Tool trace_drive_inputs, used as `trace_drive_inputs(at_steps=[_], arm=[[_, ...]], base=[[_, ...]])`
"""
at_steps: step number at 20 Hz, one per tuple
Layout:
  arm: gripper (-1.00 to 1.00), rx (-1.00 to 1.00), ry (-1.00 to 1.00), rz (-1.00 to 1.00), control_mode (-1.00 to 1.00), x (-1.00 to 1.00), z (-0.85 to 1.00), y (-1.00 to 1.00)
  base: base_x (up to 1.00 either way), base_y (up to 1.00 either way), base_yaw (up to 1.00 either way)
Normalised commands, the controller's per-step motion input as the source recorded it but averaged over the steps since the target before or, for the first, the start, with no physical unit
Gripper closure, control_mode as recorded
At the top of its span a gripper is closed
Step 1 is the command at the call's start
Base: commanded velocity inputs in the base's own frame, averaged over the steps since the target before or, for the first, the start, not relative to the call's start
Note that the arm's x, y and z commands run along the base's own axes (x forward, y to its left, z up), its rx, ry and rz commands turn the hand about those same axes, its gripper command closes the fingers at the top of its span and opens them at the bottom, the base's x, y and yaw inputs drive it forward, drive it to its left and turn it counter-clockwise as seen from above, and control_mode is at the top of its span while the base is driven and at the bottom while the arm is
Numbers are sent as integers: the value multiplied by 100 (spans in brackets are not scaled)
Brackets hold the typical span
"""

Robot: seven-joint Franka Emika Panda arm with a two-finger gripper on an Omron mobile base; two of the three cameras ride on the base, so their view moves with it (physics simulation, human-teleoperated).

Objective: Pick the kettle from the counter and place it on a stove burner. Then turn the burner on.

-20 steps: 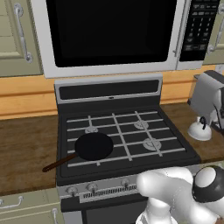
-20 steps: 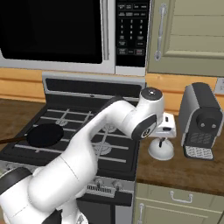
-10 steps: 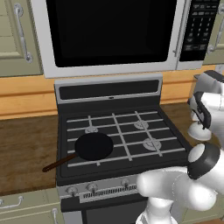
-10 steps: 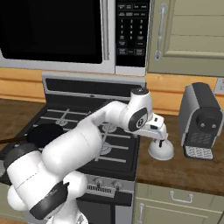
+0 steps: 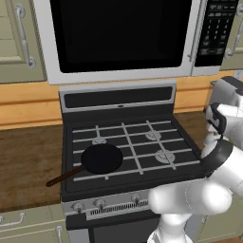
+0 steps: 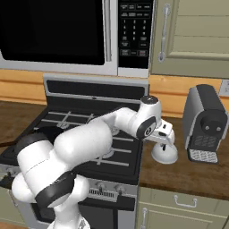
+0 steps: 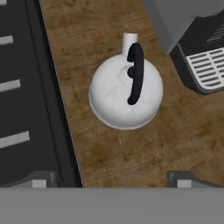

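The kettle (image 7: pixel 126 92), a squat shiny white dome with a thin black handle on top, stands upright on the dark wood counter (image 7: pixel 109 148) between the stove's edge and a coffee machine. My gripper (image 7: pixel 113 179) hovers straight above it, open, its two fingertips (image 7: pixel 43 179) spread wide and holding nothing. From the right base view, the gripper (image 6: pixel 166 141) hangs just over the kettle (image 6: pixel 164 154) on the counter (image 6: pixel 188 174). A round grey stove burner (image 5: pixel 164 155) lies under pale grates at the cooktop's front right.
A black frying pan (image 5: pixel 101 158) covers the front left burner, its handle reaching over the left counter. A grey coffee machine (image 6: pixel 205 120) stands close to the kettle's right. Stove knobs (image 5: pixel 99 203) line the front panel. A microwave (image 5: pixel 118 38) hangs above.
The arm has shifted slightly left and lowered, so the hand now sits over the kettle. The gripper has stayed open. Kettle and pan have not moved.
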Motion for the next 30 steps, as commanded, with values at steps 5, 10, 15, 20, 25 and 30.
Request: trace_drive_inputs(at_steps=[5,10,15,20,25,30], arm=[[-100,2,-6,0,-100,45,-29,-33],[-100,0,0,0,-100,45,-7,-32],[-100,0,0,0,-100,41,-16,-24],[100,0,0,0,-100,35,-30,-2],[100,0,0,0,-100,21,-4,0],[100,0,0,0,-100,1,-2,0]], base=[[0,0,0],[0,0,0],[0,0,0],[0,0,0],[0,0,0],[0,0,0]])
